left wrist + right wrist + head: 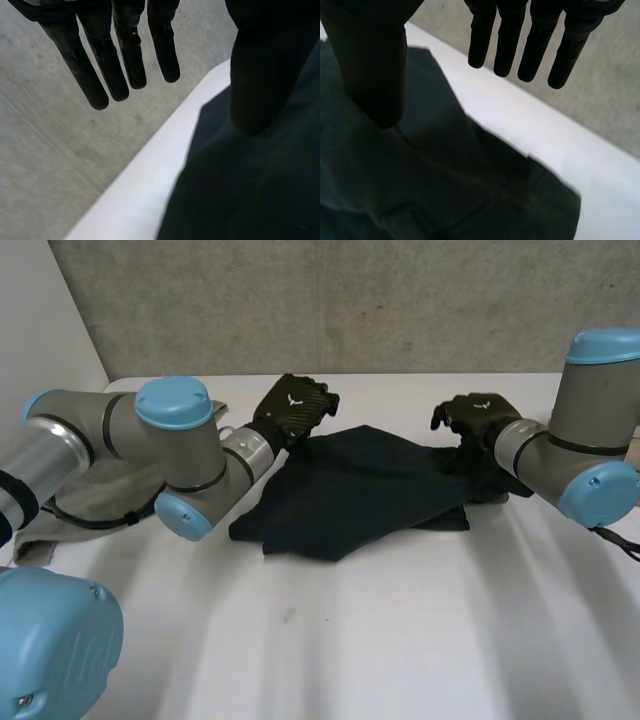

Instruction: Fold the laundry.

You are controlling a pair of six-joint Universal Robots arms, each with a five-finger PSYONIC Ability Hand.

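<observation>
**Q:** Where is the laundry, and what are the hands doing?

**A:** A dark garment [360,490] lies rumpled in the middle of the white bench [400,640], partly doubled over itself. The left robot hand [295,405] sits at the garment's far left edge. The right robot hand [478,420] sits at its far right edge. Both are spread open with straight fingers [105,65], and neither has hold of any cloth. In each wrist view the thumb hangs above the dark fabric, while the fingers [535,45] reach past the garment's edge.

**Q:** What could go wrong from here?

**A:** The fabric is bunched in uneven layers. A hand closing here might catch only the top layer, or two layers at once, and the fold would come out crooked. If one hand grips and the other misses, the garment would probably be dragged sideways.

**Q:** Is anything else nearby or in the way?

**A:** A grey cloth [105,488] lies under the left arm [180,455], just beside the garment. A sweeping arm could snag it. A concrete wall [350,300] stands close behind both hands, so I judge there is little room to reach farther back.
</observation>
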